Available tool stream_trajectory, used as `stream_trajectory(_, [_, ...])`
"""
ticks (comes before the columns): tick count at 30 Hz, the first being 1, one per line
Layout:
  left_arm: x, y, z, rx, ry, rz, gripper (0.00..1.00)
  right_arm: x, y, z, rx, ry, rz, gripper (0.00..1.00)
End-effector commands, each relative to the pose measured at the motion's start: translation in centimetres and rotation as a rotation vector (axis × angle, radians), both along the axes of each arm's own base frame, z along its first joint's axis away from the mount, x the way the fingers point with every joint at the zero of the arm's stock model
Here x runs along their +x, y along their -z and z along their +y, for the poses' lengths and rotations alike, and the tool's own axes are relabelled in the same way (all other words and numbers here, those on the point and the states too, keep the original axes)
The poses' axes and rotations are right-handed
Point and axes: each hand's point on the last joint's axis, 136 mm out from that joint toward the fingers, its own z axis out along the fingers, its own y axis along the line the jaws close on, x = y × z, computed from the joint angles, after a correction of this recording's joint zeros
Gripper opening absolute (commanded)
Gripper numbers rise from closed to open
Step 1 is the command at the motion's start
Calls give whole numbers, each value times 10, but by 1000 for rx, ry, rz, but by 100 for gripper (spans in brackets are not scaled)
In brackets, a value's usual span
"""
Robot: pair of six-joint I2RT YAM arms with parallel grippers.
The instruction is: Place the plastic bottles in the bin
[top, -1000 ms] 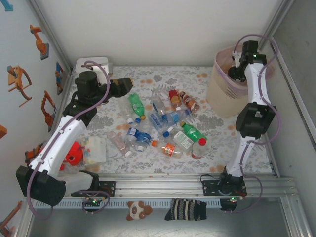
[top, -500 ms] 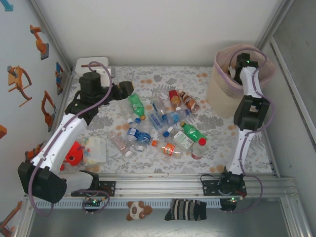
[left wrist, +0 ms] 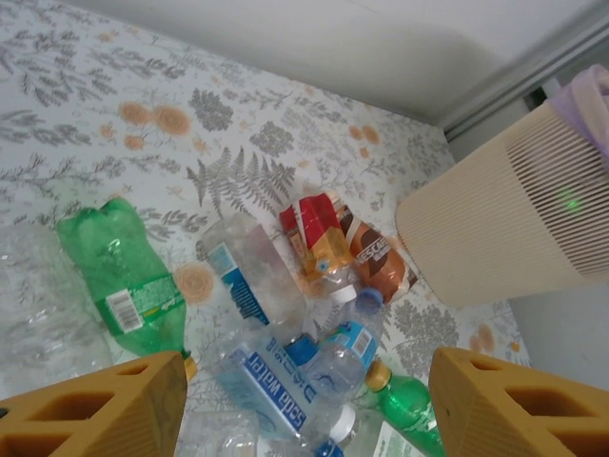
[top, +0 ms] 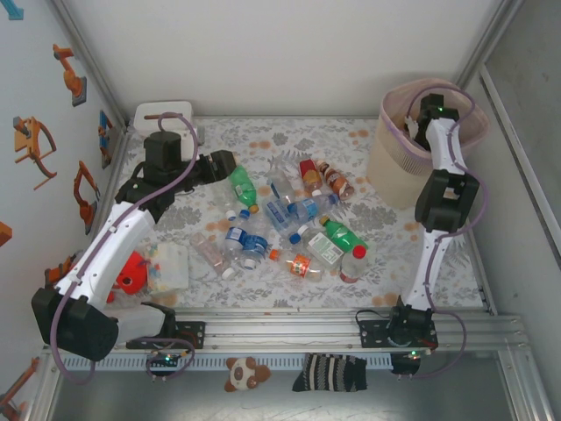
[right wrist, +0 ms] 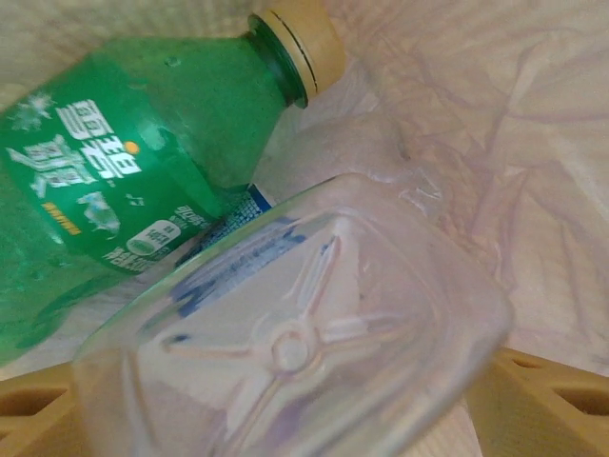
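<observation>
The plastic bottles (top: pixel 289 219) lie mostly in a loose heap at the middle of the table (top: pixel 394 230), tipped on their sides and overlapping. Red- and orange-capped ones are at the near edge of the heap, and two brown and red labelled ones at its far edge. At the near left a clear boxy container (top: pixel 162 266) with a red object inside sits apart from them and is no part of the job.

The left gripper (top: pixel 221 164) hangs over the far-left side of the heap, just beside a green bottle (top: pixel 242 187). From its wrist camera, its fingers (left wrist: pixel 105 409) stand moderately apart with nothing between them, and the green bottle lies below on the left. It looks poised to pick its next bottle, and the crowding means that a clean grip on only one will take care.

At the far right corner stands the bin (top: pixel 393 167), its pink liner (right wrist: pixel 495 143) folded over the rim. The right arm reaches down into it, so that a bottle let go there falls inside rather than onto the table. The right gripper (right wrist: pixel 285 390) has its jaws wide on either side of a clear bottle (right wrist: pixel 295 324), seen base-on and blurred. Whether they pinch it or have let go cannot be told. Under it a green soda bottle (right wrist: pixel 124 162) with a pale cap lies in the liner.
</observation>
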Motion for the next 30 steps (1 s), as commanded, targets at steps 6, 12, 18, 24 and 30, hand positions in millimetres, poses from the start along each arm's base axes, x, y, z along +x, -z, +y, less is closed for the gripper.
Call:
stream_trajectory(6, [-25,38,24,77,-107,166,67,-18,-103,12,58,47,-214,83])
stream_trajectory(12, [-40,63,42,131,-187,274,67,-29,-156,17,94,112,-363,79])
stream_trajectory(18, [-56,98,61,217,-275,427,67,-47,-208,31,184,152,-557,77])
stream_trajectory(24, [-82,142,69,264,-336,644,65,-70,-246,51,279,121,-684,76])
stream_trajectory(30, [-104,168,93,321,-489,764,65,-93,-268,57,286,105,-747,75])
